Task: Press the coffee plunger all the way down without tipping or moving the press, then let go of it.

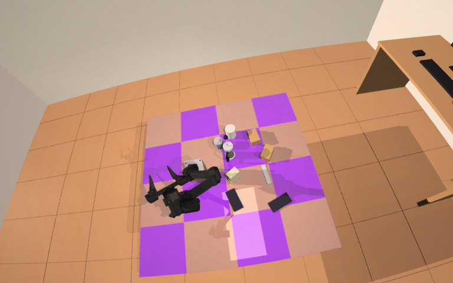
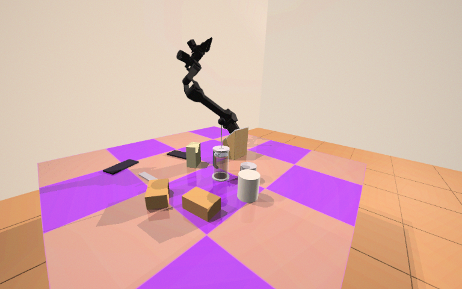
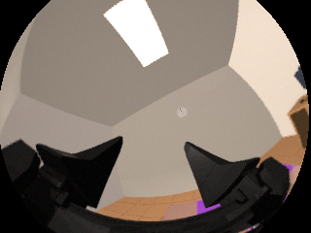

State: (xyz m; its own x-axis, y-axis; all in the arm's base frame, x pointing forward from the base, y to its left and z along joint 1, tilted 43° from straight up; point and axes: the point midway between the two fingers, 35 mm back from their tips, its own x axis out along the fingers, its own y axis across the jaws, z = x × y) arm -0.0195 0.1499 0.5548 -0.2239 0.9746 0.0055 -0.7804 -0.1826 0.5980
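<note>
The coffee press [image 1: 230, 154] [image 2: 221, 167] stands upright on the checkered table top, a clear cylinder with a pale lid and a dark handle. Its plunger's black knob [image 1: 225, 137] [image 2: 221, 121] is high above the lid on a thin rod, so the plunger is up. My gripper [image 1: 159, 171] [image 2: 211, 38] [image 3: 155, 143] is open and empty, raised high and well away from the press, with its fingers pointing upward. The wrist view shows walls and ceiling between and beyond the fingers; the press cannot be made out there.
Beside the press are a grey glass-like cup [image 1: 217, 143] [image 2: 248, 167] and a white cylinder [image 1: 230, 131] [image 2: 248, 187]. A cream block [image 1: 232, 175] [image 2: 193, 156], two tan boxes [image 1: 253, 137] [image 2: 157, 194], a slanted stand [image 2: 240, 144], a pale bar [image 1: 266, 174] and two dark slabs [image 1: 234, 200] [image 2: 121, 166] lie around.
</note>
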